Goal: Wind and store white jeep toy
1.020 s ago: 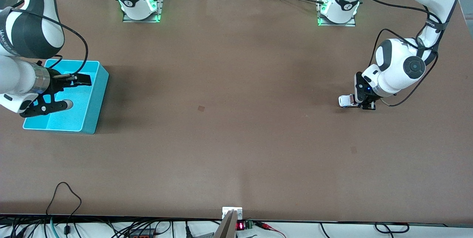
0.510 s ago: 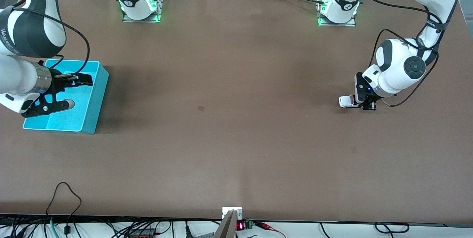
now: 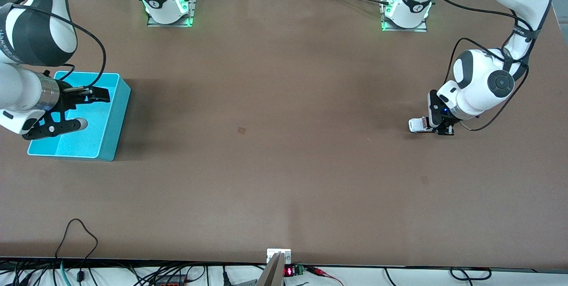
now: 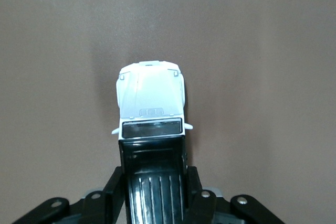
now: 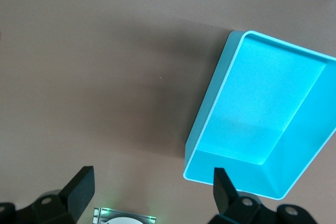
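The white jeep toy (image 3: pixel 416 125) has a white hood and a black roof and rear. It sits low on the table toward the left arm's end. My left gripper (image 3: pixel 437 127) is shut on its black rear section. In the left wrist view the jeep toy (image 4: pixel 151 98) points away from the left gripper (image 4: pixel 155 182), with a finger (image 4: pixel 116 184) pressed against each side of the black part. My right gripper (image 3: pixel 85 109) hangs open over the turquoise bin (image 3: pixel 116 130), holding nothing. In the right wrist view the right gripper (image 5: pixel 152 182) is wide apart above the bin (image 5: pixel 262 114).
The bin holds nothing that shows and stands toward the right arm's end. Both arm bases (image 3: pixel 168 6) stand along the table edge farthest from the front camera. Cables (image 3: pixel 80 232) trail at the edge nearest the front camera. Bare brown tabletop lies between bin and jeep.
The left gripper and the jeep have shifted slightly nearer the front camera and toward the left arm's end. The right gripper has barely drifted over the bin.
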### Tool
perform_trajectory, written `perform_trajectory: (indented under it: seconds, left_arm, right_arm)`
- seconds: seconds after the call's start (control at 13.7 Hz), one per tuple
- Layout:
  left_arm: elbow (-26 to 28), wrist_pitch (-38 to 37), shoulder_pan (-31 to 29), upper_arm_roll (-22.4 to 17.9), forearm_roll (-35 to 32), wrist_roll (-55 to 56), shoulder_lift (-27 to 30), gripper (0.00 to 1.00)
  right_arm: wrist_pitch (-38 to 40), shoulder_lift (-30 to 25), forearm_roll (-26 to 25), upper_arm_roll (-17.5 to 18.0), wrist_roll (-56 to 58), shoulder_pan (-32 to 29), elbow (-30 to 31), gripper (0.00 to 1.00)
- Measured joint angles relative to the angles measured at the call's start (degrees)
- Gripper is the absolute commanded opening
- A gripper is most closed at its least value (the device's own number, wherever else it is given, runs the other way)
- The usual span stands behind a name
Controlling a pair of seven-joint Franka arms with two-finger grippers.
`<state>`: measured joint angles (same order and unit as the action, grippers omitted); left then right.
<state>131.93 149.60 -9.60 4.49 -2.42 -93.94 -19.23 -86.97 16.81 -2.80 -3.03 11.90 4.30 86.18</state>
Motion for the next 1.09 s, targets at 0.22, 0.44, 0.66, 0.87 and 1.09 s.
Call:
perform_trajectory:
  seconds: [0.22,0.44,0.66,0.87,1.09]
  left_arm:
    - [0.0,0.0,-0.5,0.0,0.0,0.8,0.0,0.23]
    - [0.0,0.0,-0.7,0.0,0.0,1.0,0.0,0.23]
    - [0.0,0.0,-0.7,0.0,0.0,1.0,0.0,0.23]
    - [0.0,0.0,-0.8,0.0,0.0,1.0,-0.1,0.23]
    - [-0.1,0.0,-1.7,0.0,0.0,1.0,-0.1,0.23]
  right_arm:
    - [0.0,0.0,0.0,0.0,0.0,0.0,0.0,1.0]
    - [0.1,0.0,0.0,0.1,0.0,0.1,0.0,1.0]
    - [3.5,-0.8,0.0,0.3,0.0,0.5,-0.2,1.0]
    - [4.5,-2.0,0.0,0.4,0.0,0.5,-0.2,1.0]
    - [4.5,-2.2,0.0,0.5,0.0,0.6,-0.2,1.0]
